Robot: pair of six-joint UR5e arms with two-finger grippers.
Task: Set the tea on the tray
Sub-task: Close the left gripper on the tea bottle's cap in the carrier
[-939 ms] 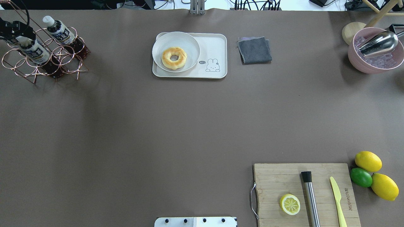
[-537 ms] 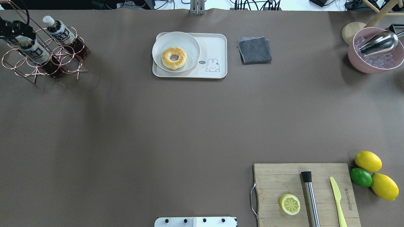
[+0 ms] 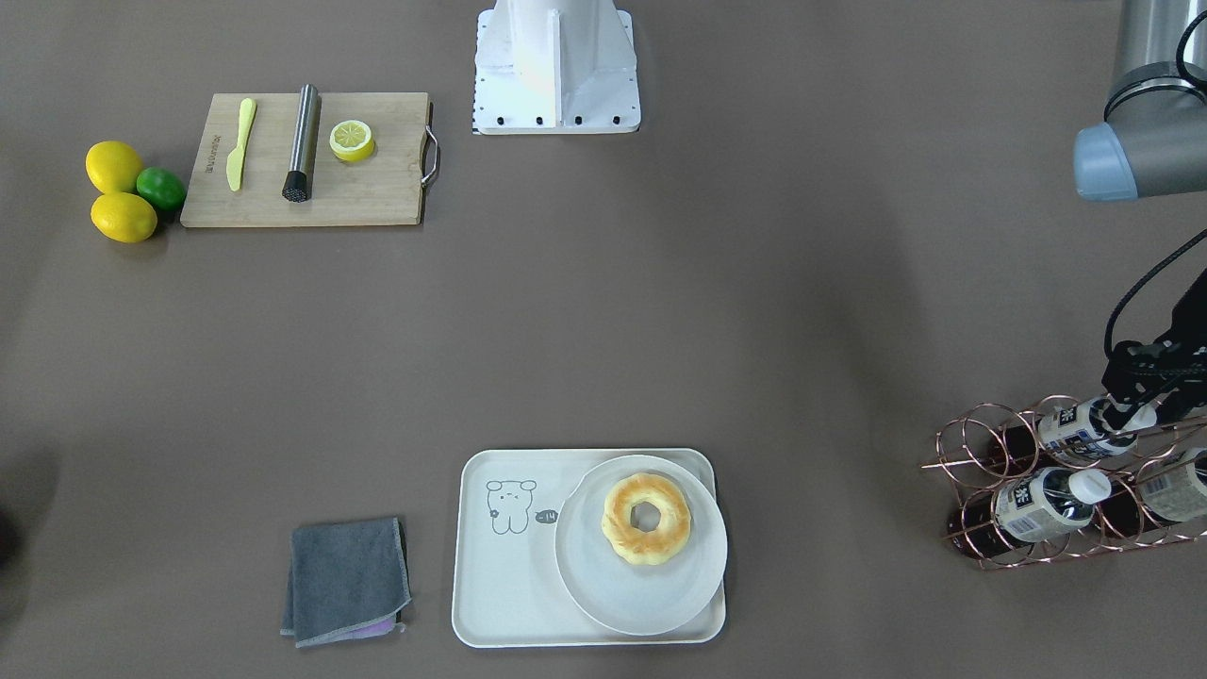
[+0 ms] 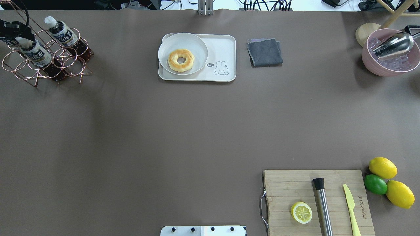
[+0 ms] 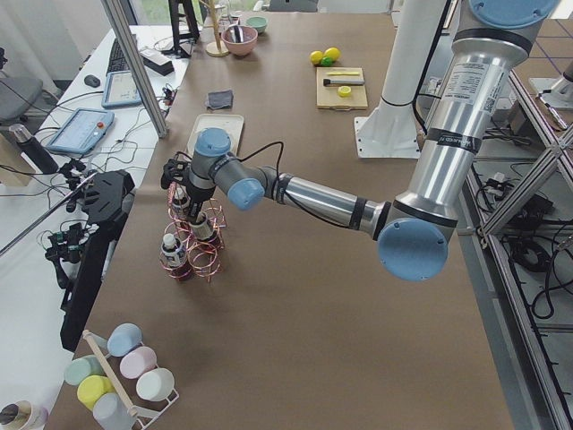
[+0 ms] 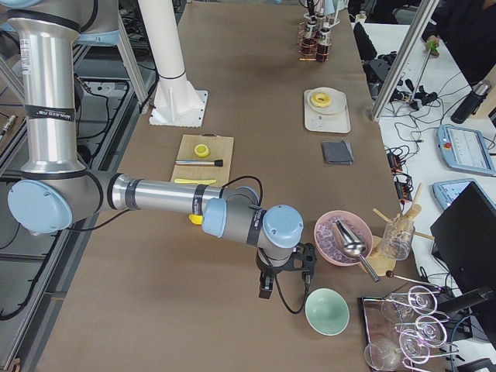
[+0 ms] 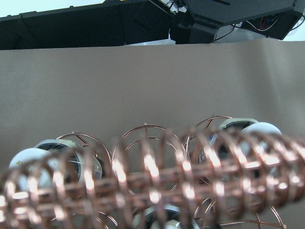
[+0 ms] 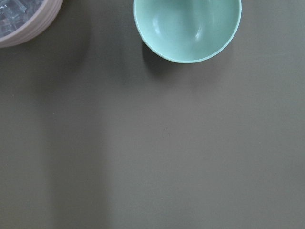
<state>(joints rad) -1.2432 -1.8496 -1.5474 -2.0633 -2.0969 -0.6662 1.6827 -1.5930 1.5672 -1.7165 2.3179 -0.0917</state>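
Observation:
Tea bottles with white caps lie tilted in a copper wire rack at the table's far left. My left gripper is closing on the cap end of one tea bottle, which shows in the front view too, still inside the rings. A second bottle lies beside it. The cream tray with the line-drawn bear stands at the far middle of the table. My right gripper hangs beside the pink bowl; it is open.
A round white plate with a doughnut fills the tray's left part. A grey cloth lies right of the tray. The pink ice bowl, a mint bowl, the cutting board and the lemons are on the right side.
My left gripper has moved slightly up.

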